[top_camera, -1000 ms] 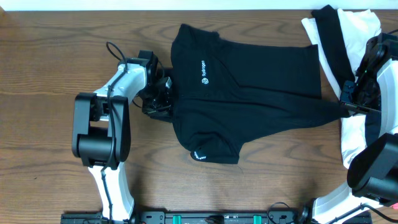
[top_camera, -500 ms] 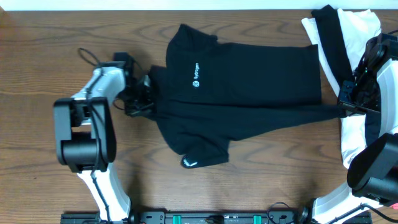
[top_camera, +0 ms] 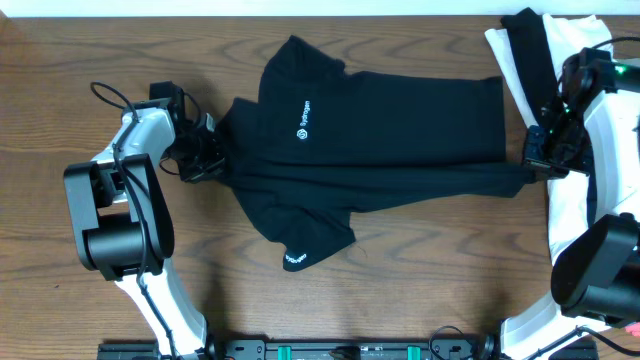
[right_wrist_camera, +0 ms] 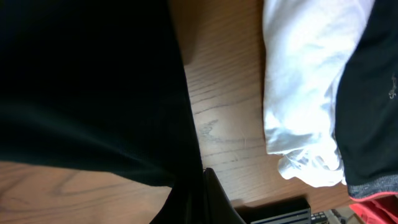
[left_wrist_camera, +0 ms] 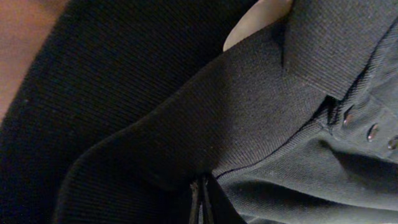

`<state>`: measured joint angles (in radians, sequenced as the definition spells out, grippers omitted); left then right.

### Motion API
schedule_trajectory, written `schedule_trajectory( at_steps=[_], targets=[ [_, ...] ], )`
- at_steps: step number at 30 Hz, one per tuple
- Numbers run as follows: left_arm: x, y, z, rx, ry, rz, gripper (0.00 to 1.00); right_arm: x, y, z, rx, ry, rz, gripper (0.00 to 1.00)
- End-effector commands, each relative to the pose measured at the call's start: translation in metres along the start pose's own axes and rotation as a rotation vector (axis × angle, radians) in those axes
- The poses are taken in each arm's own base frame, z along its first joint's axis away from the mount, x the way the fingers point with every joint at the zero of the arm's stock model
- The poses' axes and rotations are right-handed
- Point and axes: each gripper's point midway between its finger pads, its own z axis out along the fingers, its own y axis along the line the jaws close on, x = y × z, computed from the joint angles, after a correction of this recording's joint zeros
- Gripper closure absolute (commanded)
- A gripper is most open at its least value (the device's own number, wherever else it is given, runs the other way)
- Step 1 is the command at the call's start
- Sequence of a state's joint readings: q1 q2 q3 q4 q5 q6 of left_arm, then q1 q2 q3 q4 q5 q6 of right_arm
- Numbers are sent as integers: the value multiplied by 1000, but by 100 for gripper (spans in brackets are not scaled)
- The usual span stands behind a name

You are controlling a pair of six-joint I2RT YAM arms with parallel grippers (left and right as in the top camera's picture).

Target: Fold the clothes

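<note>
Black shirt (top_camera: 400,130) lay stretched across wood table (top_camera: 100,40) overhead, L gripper (top_camera: 207,160) clamping collar end, R gripper (top_camera: 533,165) clamping hem. L wrist: collar fabric pinched. R wrist: hem pinched, white garment (right_wrist_camera: 298,93) nr.

Brown wood-grain table (top_camera: 400,290), black rail with green parts (top_camera: 330,350) along its near edge

The left arm (top_camera: 135,150) is held bent, left claw (top_camera: 205,160) pinched on the black garment (top_camera: 400,130); the right arm (top_camera: 608,120) is extended forward — right claw (top_camera: 534,165) clamped on its other end.
</note>
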<state>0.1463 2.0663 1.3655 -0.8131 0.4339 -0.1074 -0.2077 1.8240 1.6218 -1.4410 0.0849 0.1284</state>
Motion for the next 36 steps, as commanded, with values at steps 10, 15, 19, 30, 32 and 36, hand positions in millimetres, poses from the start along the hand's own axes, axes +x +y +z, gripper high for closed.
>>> schedule_trajectory(
  at_steps=[10,15,19,30,32,36],
  targets=[
    [18,-29,-117,-43,-221,25,83,-3,-3,-2,38,-19,-16,99],
    [67,-54,-105,-10,-54,57,83,-4,-2,-2,37,-26,-16,99],
    [106,-66,-72,-45,76,126,83,-4,-3,-2,37,-24,-16,99],
    [177,-53,-21,-188,267,42,83,-3,-3,-2,37,-21,-31,99],
    [181,-49,-16,-197,268,-7,76,-3,-3,-2,37,-22,-30,99],
    [185,-54,-8,-143,282,-33,51,-3,-3,-1,37,-21,-30,99]
  ],
)
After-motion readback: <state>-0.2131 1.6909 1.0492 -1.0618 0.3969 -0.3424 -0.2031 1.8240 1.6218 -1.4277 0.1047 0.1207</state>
